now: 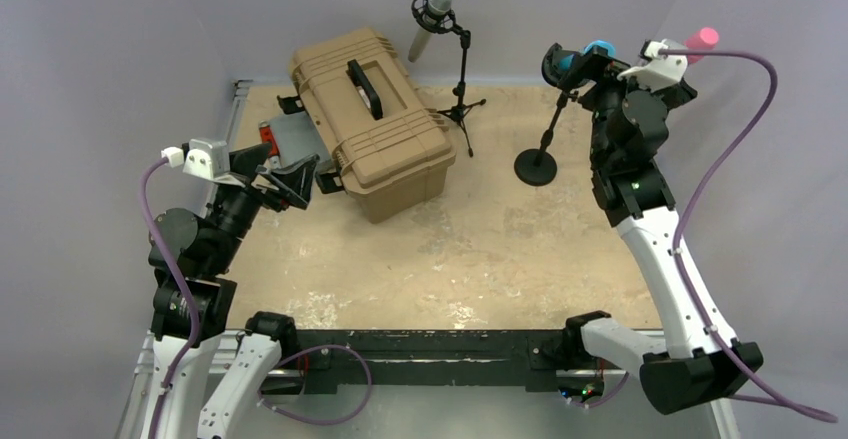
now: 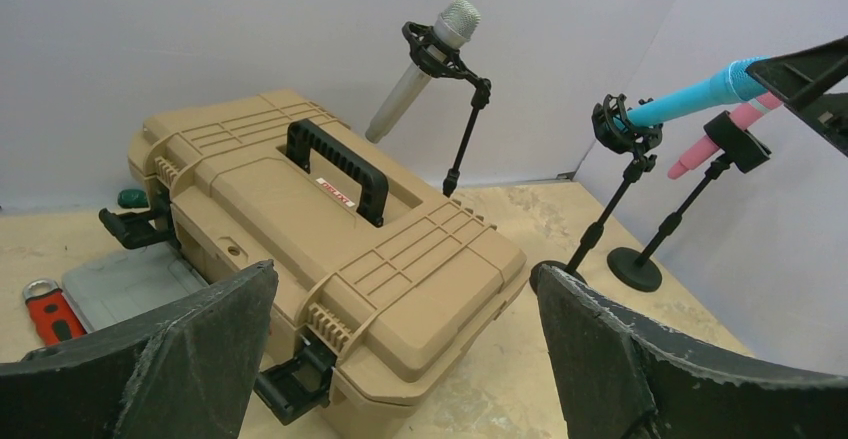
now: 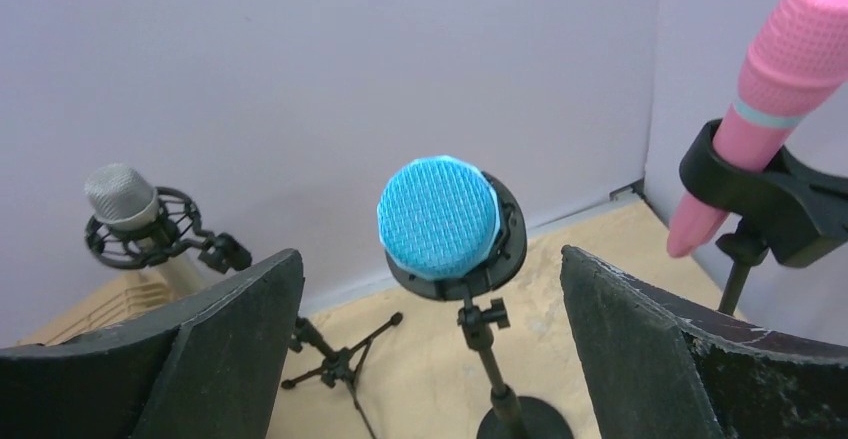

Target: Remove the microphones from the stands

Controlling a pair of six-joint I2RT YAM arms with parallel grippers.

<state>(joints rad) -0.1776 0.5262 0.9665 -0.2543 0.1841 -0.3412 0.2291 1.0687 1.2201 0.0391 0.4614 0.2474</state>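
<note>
A blue microphone (image 3: 438,217) sits in a black shock mount on a round-base stand (image 3: 490,359), its mesh head facing my right wrist camera. My right gripper (image 3: 430,254) is open, its fingers spread wide on either side of the head and not touching it. In the top view the blue microphone (image 1: 572,59) shows between the fingers of the right gripper (image 1: 582,65), above the stand's base (image 1: 536,167). My left gripper (image 1: 290,181) is open and empty, beside the tan case (image 1: 370,124). The left wrist view shows the blue microphone (image 2: 690,99) from the side.
A silver microphone (image 1: 430,19) stands on a tripod stand behind the case. A pink microphone (image 3: 770,89) on its own stand is close to the right of the blue one. A grey box (image 2: 130,279) and red tool (image 2: 45,309) lie left of the case (image 2: 330,239).
</note>
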